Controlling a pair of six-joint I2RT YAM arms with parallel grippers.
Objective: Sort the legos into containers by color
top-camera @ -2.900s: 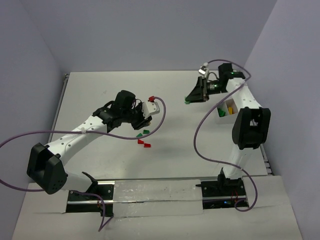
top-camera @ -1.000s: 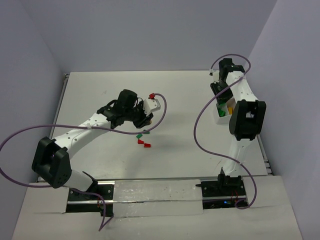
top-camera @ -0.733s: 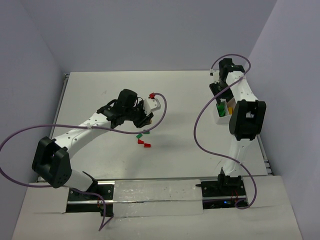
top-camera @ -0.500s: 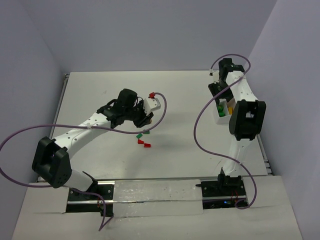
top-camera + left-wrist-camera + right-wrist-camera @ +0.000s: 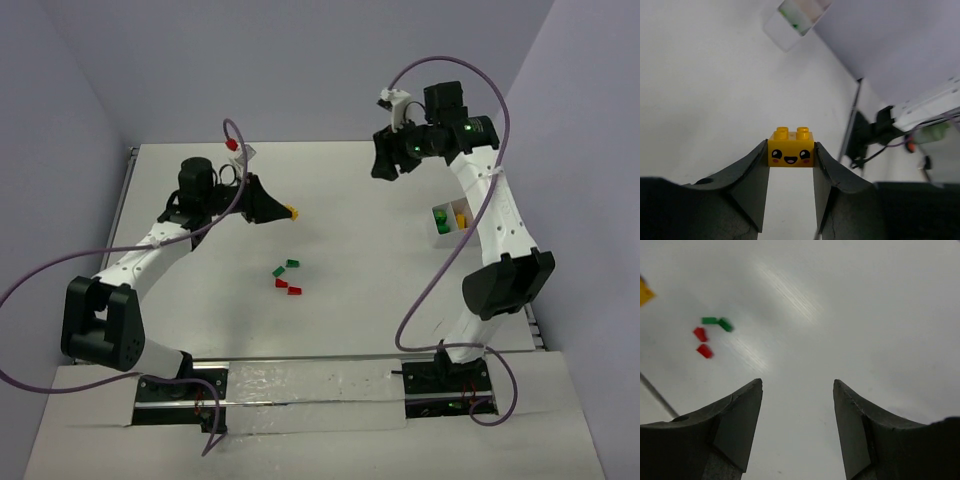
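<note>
We're seeing the right gripper [image 5: 797, 385] hanging over the worktop [image 5: 865, 315], jaws apart and gripping nothing. Two green legos [image 5: 710, 320] are touching end to end, with two red legos [image 5: 700, 333] lying just beside them. A blurred yellow piece [image 5: 644, 291] is poking in past them.

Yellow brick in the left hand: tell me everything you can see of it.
The yellow brick is a small glossy plastic block with two round studs on top and a printed smiling face, dark eyes and pink cheeks, turned towards the wrist camera. It sits upright, pinched at its two ends between the dark fingers of the left hand, right at their tips. From above it shows as a yellow speck over the white table; nothing else appears to touch it.
</note>
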